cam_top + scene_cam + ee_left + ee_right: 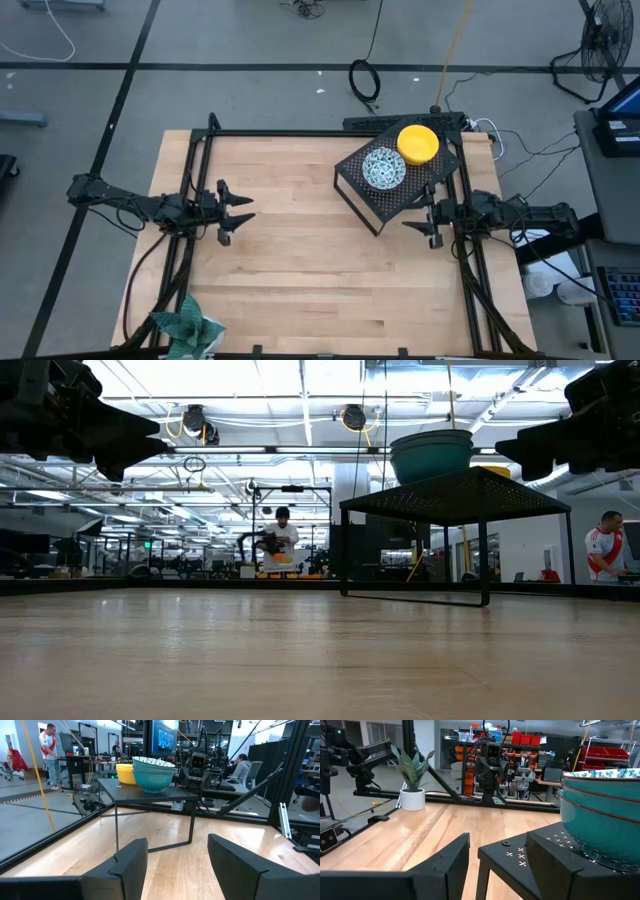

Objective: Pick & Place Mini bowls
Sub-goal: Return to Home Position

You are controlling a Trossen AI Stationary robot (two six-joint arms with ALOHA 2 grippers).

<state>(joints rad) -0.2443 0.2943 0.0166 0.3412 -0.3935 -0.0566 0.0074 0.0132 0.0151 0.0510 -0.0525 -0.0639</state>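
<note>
Both stacks of mini bowls are set on the stand [372,208]: the blue stack [384,167] and, just beside it, the yellow stack [418,142]. Whether the two touch cannot be told. Nothing is held by either arm. The left gripper [243,209] is poised over the bench [300,280] with its fingers spread and empty, and the stand and both stacks lie well ahead of those fingers, across the bench. The right gripper [420,213] is parked at the stand's corner, its fingers likewise released and empty. The blue stack is close ahead of them, and the yellow stack is hidden from that wrist view. No bowl is seen on the bench itself in any view, so the placing is judged complete. Nested rims are seen in the blue stack, though an exact count cannot be made for either stack. All that is judged to be left is the settling of both arms into their rest poses, which seems nearly or wholly reached.
</note>
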